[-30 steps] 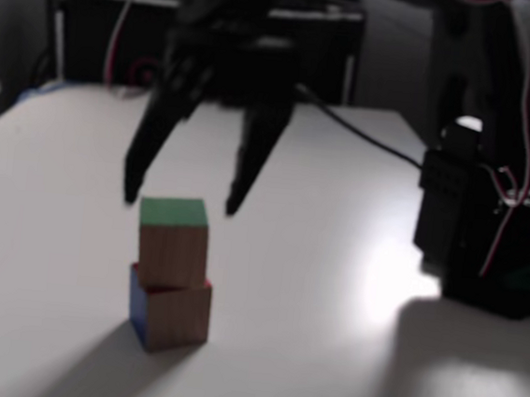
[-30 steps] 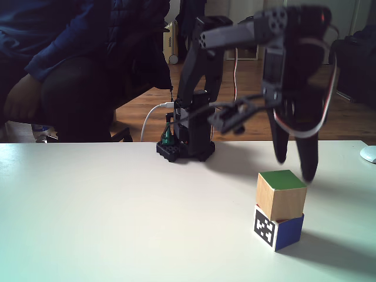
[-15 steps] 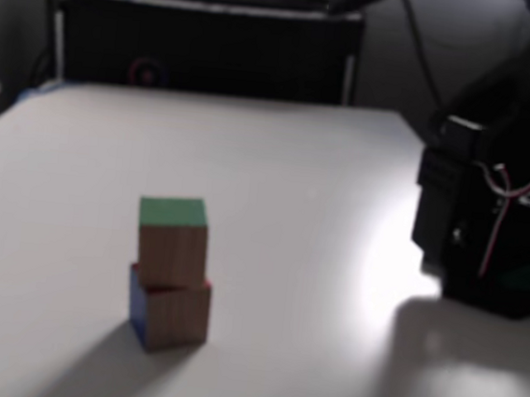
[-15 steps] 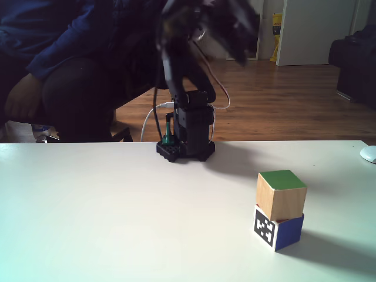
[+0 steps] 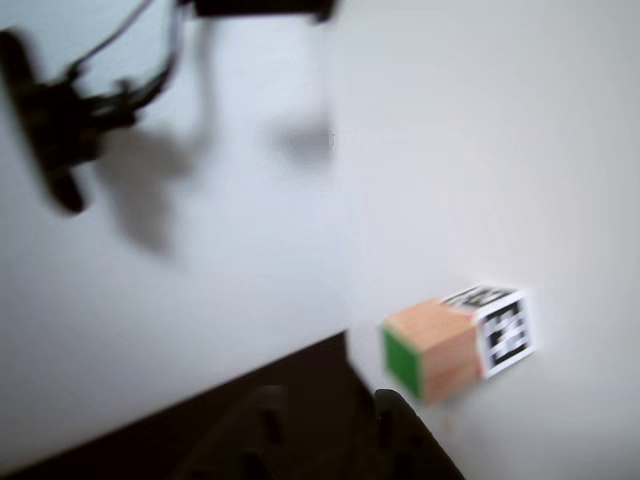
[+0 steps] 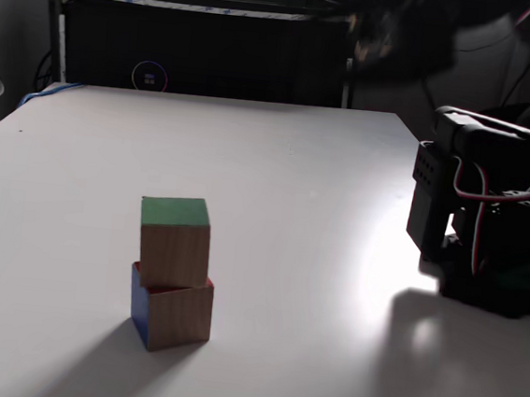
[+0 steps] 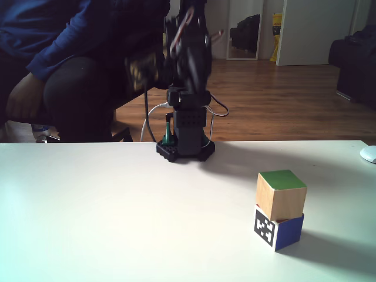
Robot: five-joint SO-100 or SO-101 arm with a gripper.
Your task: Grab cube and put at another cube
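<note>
stage: stack done | cube (image 7: 281,194) atop another cube (image 7: 277,227), green face up | gripper (image 5: 325,420) blurred, jaw opening cannot be judged, nothing visibly held | stack at its 5 o'clock, well apart, in other view

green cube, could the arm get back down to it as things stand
Probably yes. The green cube sits on top of the marker cube, top face exposed, with bare table all round and nothing above it. The arm is folded back over its base, so it would have to reach out again.
</note>
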